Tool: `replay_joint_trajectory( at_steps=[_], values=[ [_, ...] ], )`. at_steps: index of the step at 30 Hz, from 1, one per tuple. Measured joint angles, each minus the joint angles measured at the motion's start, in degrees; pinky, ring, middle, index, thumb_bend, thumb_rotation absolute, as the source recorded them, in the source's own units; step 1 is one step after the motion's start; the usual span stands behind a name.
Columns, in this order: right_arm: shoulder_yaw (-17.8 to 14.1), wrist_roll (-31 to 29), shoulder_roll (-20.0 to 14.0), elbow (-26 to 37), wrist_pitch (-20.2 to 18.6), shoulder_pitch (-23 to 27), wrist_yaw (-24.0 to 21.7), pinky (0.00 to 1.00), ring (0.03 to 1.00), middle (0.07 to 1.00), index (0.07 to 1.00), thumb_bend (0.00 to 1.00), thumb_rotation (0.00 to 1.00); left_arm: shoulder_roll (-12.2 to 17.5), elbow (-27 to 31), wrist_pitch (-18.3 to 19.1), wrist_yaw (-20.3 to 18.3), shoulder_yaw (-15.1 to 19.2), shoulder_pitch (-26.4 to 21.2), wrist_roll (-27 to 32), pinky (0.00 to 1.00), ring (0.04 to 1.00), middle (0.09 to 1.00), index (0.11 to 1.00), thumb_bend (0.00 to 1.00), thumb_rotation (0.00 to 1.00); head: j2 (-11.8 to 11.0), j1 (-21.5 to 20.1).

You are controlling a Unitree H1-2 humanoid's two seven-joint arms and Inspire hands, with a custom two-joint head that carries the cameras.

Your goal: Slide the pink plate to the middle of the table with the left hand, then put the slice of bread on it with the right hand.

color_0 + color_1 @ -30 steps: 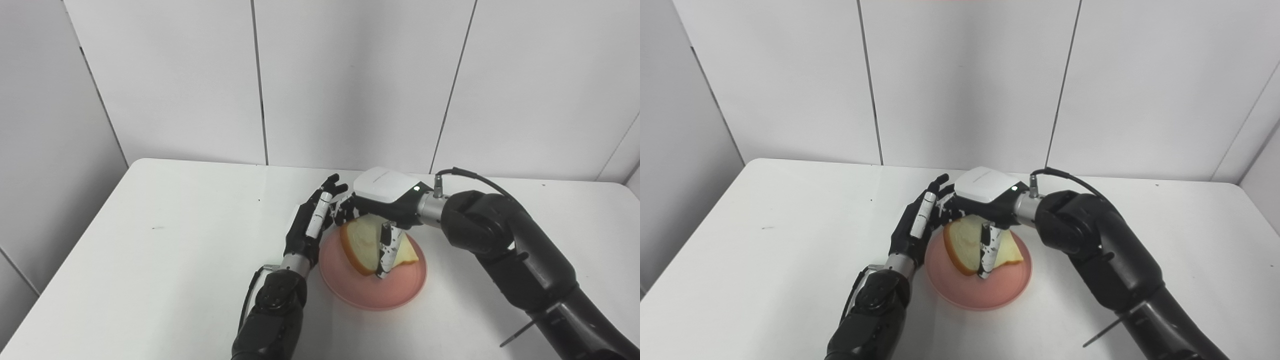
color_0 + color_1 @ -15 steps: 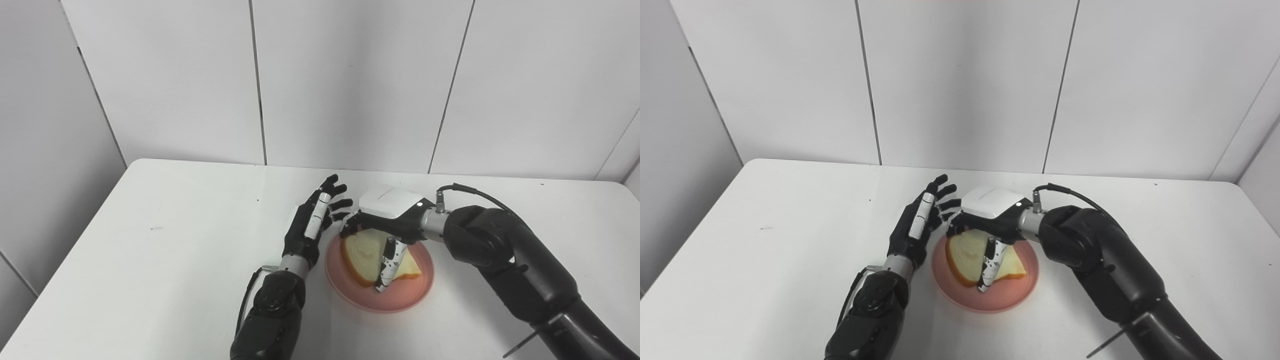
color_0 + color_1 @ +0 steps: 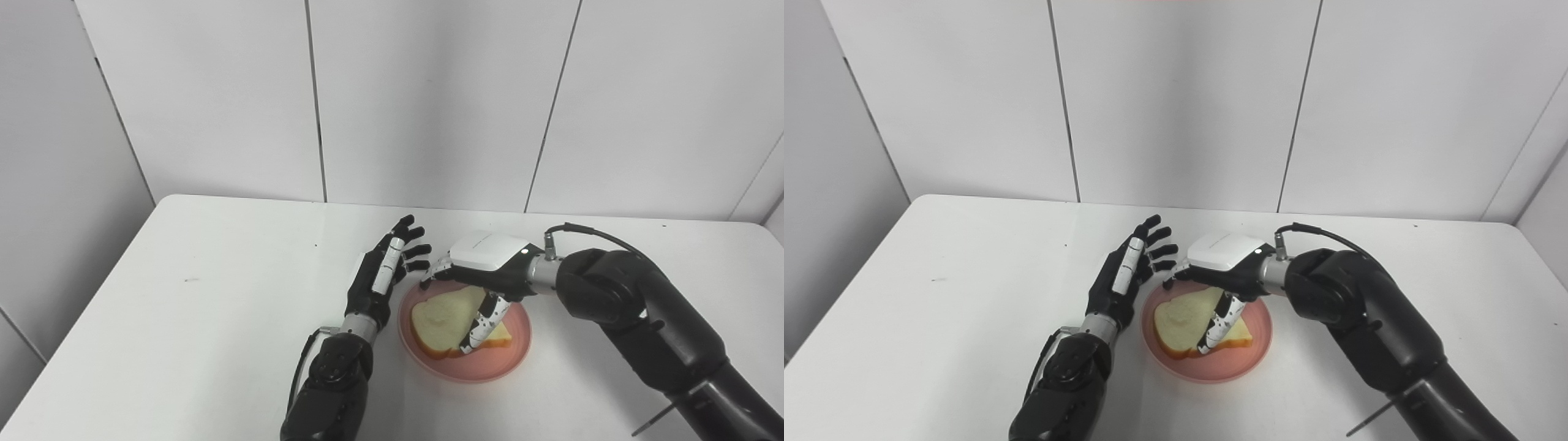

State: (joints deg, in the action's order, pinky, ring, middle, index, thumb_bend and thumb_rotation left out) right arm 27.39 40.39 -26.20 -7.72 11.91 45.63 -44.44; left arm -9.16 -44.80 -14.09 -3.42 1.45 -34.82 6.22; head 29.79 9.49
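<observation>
Table [image 3: 184, 318]: one, white, with rounded corners; it carries everything else.
Arms: two, both dark, coming in from the bottom edge, one at 7 o'clock and one at 4 o'clock of the plate.
Pink plate [image 3: 490, 367]: one, round, lying near the middle of the table, just beside the left hand.
Slice of bread [image 3: 438, 318]: one, pale with a tan crust, lying nearly flat on the plate; its 3 o'clock corner shows to the right of the right thumb.
Right hand [image 3: 484, 272]: one, white-backed, hovering over the plate's 12 o'clock rim; its fingers reach out toward 9 o'clock, spread and lifted clear of the bread, and the thumb points down so its tip touches or nearly touches the crust edge. It grips nothing.
Left hand [image 3: 383, 275]: one, black with a white strip, standing on edge at the plate's 10 o'clock side, fingers spread and pointing to 1 o'clock, holding nothing; whether it touches the rim cannot be told.
</observation>
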Motion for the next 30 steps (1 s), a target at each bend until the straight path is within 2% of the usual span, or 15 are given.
replay_joint_trajectory(
  at_steps=[5, 7, 11, 13, 15, 17, 21, 22, 25, 26, 28, 29, 30],
  values=[
    [-0.5, -0.7, -0.7, 2.3, -0.5, 0.7, -2.1, 0.93, 0.892, 0.872, 0.818, 1.0, 0.44, 0.0, 0.0, 0.0, 0.0, 0.0, 0.0, 0.0, 0.67, 0.75, 0.838, 0.837, 0.79, 0.84, 0.2, -0.7],
    [-1.6, -2.0, -1.2, 4.2, -1.2, 0.7, -2.6, 0.9, 0.884, 0.863, 0.814, 1.0, 0.43, 0.0, 0.0, 0.0, 0.0, 0.0, 0.0, 0.0, 0.66, 0.748, 0.837, 0.835, 0.78, 0.84, 0.2, -1.1],
    [-6.5, -6.9, -1.7, 5.2, -2.5, 0.6, -2.0, 0.76, 0.824, 0.823, 0.795, 1.0, 0.48, 0.1, 0.4, 0.3, 0.0, 0.1, 0.1, 0.1, 0.64, 0.736, 0.837, 0.835, 0.75, 0.84, 0.1, -1.9],
    [-9.2, -9.4, -1.8, 5.1, -2.8, 0.1, -0.6, 0.75, 0.826, 0.828, 0.803, 1.0, 0.53, 0.1, 1.1, 0.8, -0.1, 0.2, 0.3, 0.1, 0.64, 0.734, 0.837, 0.834, 0.74, 0.84, 0.1, -1.9],
    [-11.9, -12.3, -1.6, 4.3, -2.8, -1.2, 2.1, 0.72, 0.812, 0.811, 0.786, 1.0, 0.58, 0.2, 1.5, 1.4, -0.3, 0.3, 0.4, 0.2, 0.65, 0.732, 0.841, 0.841, 0.74, 0.84, 0.1, -2.0],
    [-15.2, -15.5, -0.7, 1.7, -2.6, -3.5, 5.9, 0.76, 0.833, 0.828, 0.8, 0.98, 0.73, 0.4, 1.8, 1.4, -0.7, 0.4, 0.7, 0.5, 0.68, 0.738, 0.839, 0.849, 0.74, 0.84, 0.1, -2.0],
    [-21.3, -19.5, 2.6, -4.1, -2.5, -9.9, 15.5, 0.79, 0.854, 0.851, 0.835, 0.89, 0.82, 1.1, 2.9, 1.4, -1.0, 0.4, 1.4, 0.5, 0.72, 0.754, 0.839, 0.862, 0.73, 0.85, 0.0, -1.9],
    [-22.3, -20.2, 3.4, -5.0, -2.5, -11.4, 18.0, 0.79, 0.845, 0.85, 0.85, 0.87, 0.87, 1.2, 3.1, 1.5, -0.7, 0.4, 1.5, 0.3, 0.73, 0.76, 0.845, 0.9, 0.72, 0.85, -0.1, -1.8],
    [-26.1, -23.4, 6.8, -8.7, -2.1, -14.3, 24.5, 0.76, 0.826, 0.834, 0.862, 0.88, 0.98, 1.3, 3.4, 1.0, 1.5, 0.5, 1.8, -1.0, 0.77, 0.796, 0.864, 0.989, 0.71, 0.86, -0.2, -2.2],
    [-27.4, -24.8, 7.9, -9.9, -1.7, -14.6, 26.3, 0.76, 0.826, 0.834, 0.863, 0.88, 0.98, 1.3, 3.5, 0.8, 2.5, 0.6, 1.8, -1.3, 0.77, 0.798, 0.865, 0.991, 0.71, 0.87, -0.2, -2.2],
    [-29.9, -29.7, 9.9, -12.0, -0.7, -15.1, 28.2, 0.78, 0.802, 0.827, 0.868, 0.95, 1.0, 1.0, 3.6, 0.0, 4.2, 0.9, 1.9, -1.6, 0.89, 0.875, 0.914, 0.999, 0.68, 0.88, -0.3, -2.8],
    [-31.0, -32.3, 10.9, -12.7, -0.6, -15.3, 29.2, 0.79, 0.8, 0.825, 0.865, 0.98, 1.0, 0.9, 3.6, -0.3, 4.8, 1.1, 2.0, -1.7, 0.94, 0.925, 0.96, 1.0, 0.72, 0.9, -0.4, -3.2],
    [-32.1, -34.9, 12.0, -13.4, -0.2, -15.4, 29.6, 0.79, 0.8, 0.825, 0.865, 0.98, 1.0, 0.8, 3.7, -0.6, 5.6, 1.3, 2.0, -1.9, 0.95, 0.93, 0.964, 1.0, 0.72, 0.9, -0.4, -3.2]
  ],
)
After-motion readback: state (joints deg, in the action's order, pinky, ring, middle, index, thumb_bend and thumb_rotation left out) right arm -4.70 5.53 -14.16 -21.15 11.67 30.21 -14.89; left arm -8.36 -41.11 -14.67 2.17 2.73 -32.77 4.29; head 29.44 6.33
